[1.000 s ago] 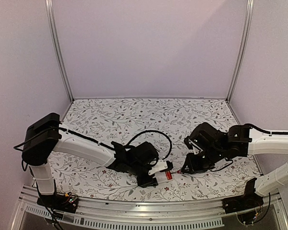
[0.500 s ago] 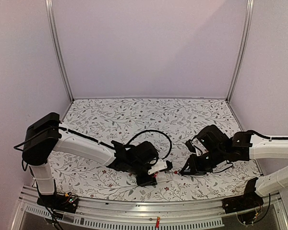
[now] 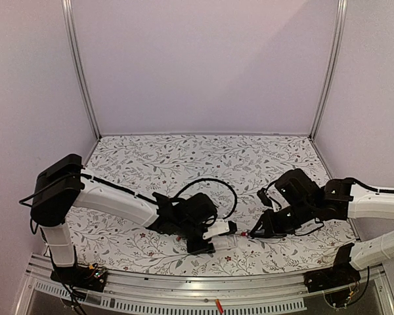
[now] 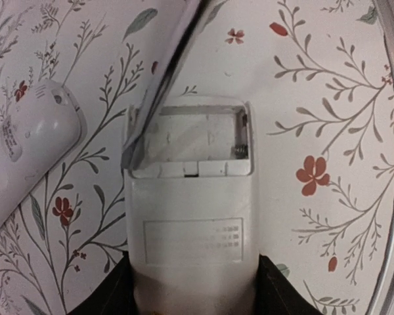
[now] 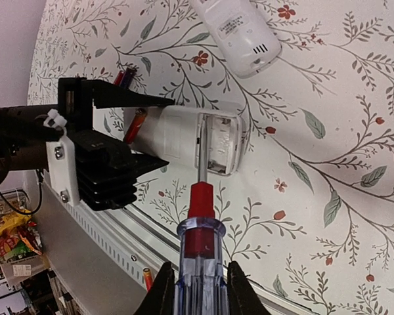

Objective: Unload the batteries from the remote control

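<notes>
- Left fingers [image 5: 125, 98] pinch the remote [image 4: 190, 223] by the near edge of the bench [image 3: 184, 157]
- Right fingers [image 5: 156, 298] pinch the screwdriver [image 5: 198, 243], tip at the remote's open bay
- Batteries [image 5: 136, 125] lie beside the remote

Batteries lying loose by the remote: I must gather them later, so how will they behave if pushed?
Probably they roll: each battery is a small smooth cylinder lying sideways on the flat cloth. Edges look risky: a stray battery seems to lie on the front rail.
</notes>
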`<state>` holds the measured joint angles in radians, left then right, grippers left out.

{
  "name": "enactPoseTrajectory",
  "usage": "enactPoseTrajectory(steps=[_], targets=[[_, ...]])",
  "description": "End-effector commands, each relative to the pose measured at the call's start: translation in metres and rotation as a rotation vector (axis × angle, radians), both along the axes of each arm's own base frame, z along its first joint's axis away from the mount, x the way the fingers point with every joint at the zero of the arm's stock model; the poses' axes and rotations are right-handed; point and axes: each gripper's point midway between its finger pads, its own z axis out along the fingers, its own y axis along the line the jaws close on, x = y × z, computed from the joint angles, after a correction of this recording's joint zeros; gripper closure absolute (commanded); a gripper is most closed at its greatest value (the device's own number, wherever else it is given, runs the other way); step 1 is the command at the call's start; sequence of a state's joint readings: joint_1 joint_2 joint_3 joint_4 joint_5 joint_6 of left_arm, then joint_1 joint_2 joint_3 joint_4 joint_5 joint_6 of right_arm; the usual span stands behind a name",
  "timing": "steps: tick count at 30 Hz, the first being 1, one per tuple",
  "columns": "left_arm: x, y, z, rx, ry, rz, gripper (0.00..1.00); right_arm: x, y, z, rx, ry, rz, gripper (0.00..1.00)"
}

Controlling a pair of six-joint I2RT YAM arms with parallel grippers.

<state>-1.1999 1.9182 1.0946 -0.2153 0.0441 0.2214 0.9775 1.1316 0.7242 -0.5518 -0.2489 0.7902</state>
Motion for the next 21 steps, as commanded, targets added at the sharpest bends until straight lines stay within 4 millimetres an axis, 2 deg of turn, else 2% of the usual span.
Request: enactPoseTrajectory(steps=[1, 4, 8, 11, 16, 21], targets=[[-0.004, 0.035, -0.048, 0.169, 0.027, -0.004, 0.72, 0.014, 0.010, 0.041, 0.086, -0.115, 0.011, 1.00], [0.003, 0.031, -0.040, 0.138, 0.025, 0.023, 0.61, 0.019, -0.004, 0.037, 0.017, -0.131, -0.031, 1.00], [0.012, 0.023, -0.020, 0.065, 0.023, 0.059, 0.32, 0.027, -0.022, 0.035, -0.058, -0.158, -0.095, 1.00], [0.020, 0.015, 0.005, -0.015, 0.005, 0.079, 0.25, 0.032, -0.033, 0.039, -0.075, -0.185, -0.140, 1.00], [0.030, 0.002, 0.066, -0.216, -0.013, 0.107, 0.20, 0.045, -0.051, 0.043, -0.095, -0.251, -0.241, 1.00], [0.043, -0.003, 0.146, -0.474, 0.023, 0.159, 0.18, 0.059, -0.061, 0.047, -0.061, -0.336, -0.327, 1.00]])
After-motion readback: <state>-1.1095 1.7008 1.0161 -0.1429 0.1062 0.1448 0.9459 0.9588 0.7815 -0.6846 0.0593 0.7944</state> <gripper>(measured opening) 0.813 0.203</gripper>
